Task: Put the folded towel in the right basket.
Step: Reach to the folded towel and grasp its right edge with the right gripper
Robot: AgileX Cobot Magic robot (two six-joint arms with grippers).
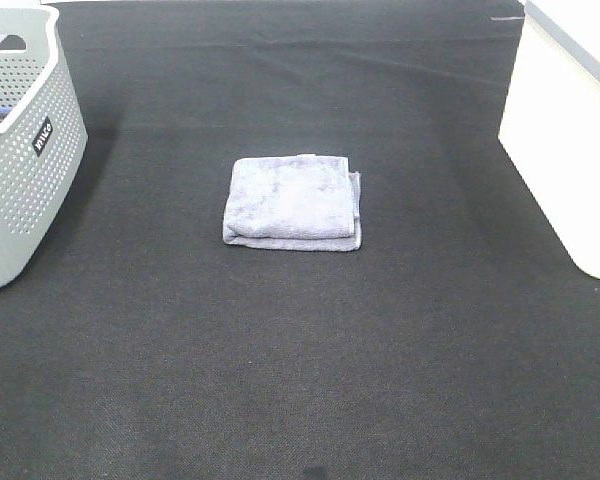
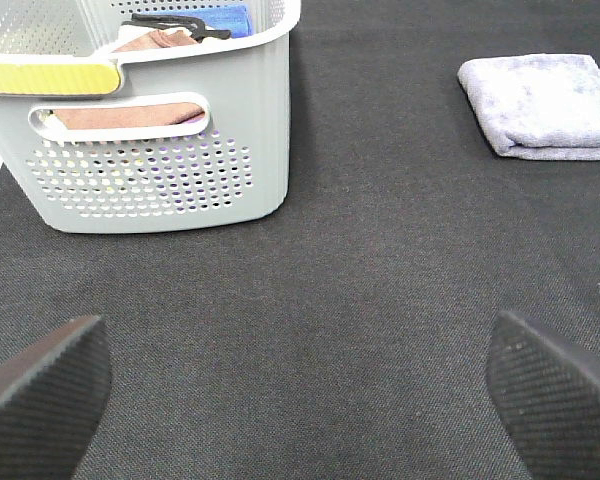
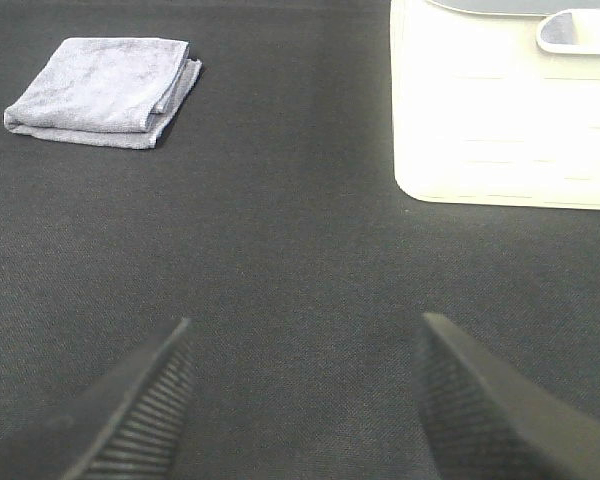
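Here, the desk [image 1: 300,400], covered in dark fabric, fills the exterior high view from edge to edge. The right basket [image 1: 565,130], white and smooth-walled, stands at the desk's right margin and is cropped by the frame. The grey perforated basket [image 1: 25,180], with a black label [image 1: 42,135], stands at the left margin. The folded towel [image 1: 293,201] lies flat near the middle of the desk, well apart from both baskets. Open desk surface surrounds it on all four sides, and its stacked layers show along the right and near edges.

Neither tool appears in the high view. The left wrist view shows the left tool [image 2: 298,390] spread wide over the desk, gripping nothing, with the towel well beyond its fingertips and off to one side. The right wrist view shows the right tool [image 3: 305,400] likewise spread and empty. The towel and the right basket both lie well beyond it, with open desk between them.

The left wrist view looks most clearly into the grey basket. It holds a brownish cloth [image 2: 145,42] and what may be blue and black items, too cropped to name. Only the right wrist view shows a handle recess [image 3: 578,30] at the white basket's rim.
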